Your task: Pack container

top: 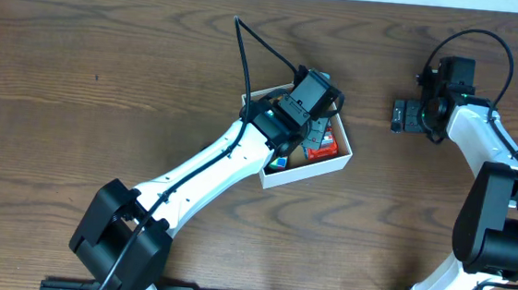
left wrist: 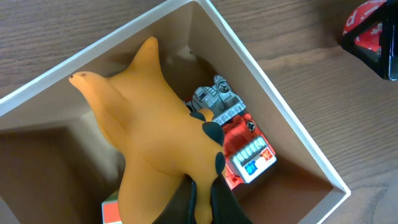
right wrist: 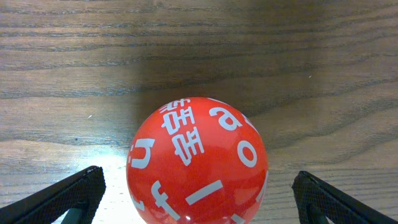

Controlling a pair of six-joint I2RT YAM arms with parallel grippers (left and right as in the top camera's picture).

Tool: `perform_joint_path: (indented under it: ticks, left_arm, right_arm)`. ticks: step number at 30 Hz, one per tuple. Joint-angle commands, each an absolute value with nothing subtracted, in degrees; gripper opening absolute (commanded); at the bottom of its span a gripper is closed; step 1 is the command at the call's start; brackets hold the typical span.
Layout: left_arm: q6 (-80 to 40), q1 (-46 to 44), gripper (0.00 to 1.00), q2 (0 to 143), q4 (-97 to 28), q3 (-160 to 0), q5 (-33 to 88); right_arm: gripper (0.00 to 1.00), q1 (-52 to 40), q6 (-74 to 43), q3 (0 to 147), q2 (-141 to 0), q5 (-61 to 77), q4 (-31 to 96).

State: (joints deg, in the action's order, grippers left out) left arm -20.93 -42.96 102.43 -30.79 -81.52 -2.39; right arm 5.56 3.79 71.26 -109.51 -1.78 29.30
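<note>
Now the left gripper (left wrist: 202,196) is clenched on an orange toy (left wrist: 155,130), which is held over the brown inside of the container (left wrist: 273,106), beside a red and grey toy (left wrist: 245,146). The container is placed near the middle of the table (top: 79,75). The orange toy should be lowered flat into the free corner before it is released. The right gripper (top: 408,116) is spread wide around a red ball (right wrist: 198,162), not grasping it.

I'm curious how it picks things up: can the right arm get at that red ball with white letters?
Probably yes. The right arm's fingers stand wide open on either side of the red ball, and nothing on the table lies between them and it.
</note>
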Motion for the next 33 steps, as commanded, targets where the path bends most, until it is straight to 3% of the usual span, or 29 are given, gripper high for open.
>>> perform_joint_path:
  ticks: [1, 16, 17, 19, 20, 33]
  left_arm:
    - [-20.40, -44.10, 0.06, 102.48, -30.35, -82.43, -2.55]
    - [-20.38, -44.53, 0.06, 116.05, -30.44, -80.95, -2.61]
    - [-20.38, -44.53, 0.09, 116.57, -30.59, -80.95, -2.61]
    - [-20.38, -44.53, 0.25, 116.84, -31.00, -80.95, -2.61]
    - [-20.38, -44.53, 0.27, 116.79, -31.18, -80.95, -2.61]
    - [-20.38, -44.45, 0.34, 103.92, -33.10, -81.03, -5.10]
  right_arm:
    - [0.99, 5.61, 3.92, 71.16, -108.49, -1.93, 29.32]
    - [0.99, 5.61, 3.92, 71.16, -108.49, -1.93, 29.32]
    - [0.99, 5.61, 3.92, 71.16, -108.49, -1.93, 29.32]
    - [0.99, 5.61, 3.92, 71.16, -108.49, -1.93, 29.32]
    - [0.99, 5.61, 3.92, 71.16, -108.49, -1.93, 29.32]
    - [0.99, 5.63, 3.92, 71.16, -108.49, -1.93, 29.32]
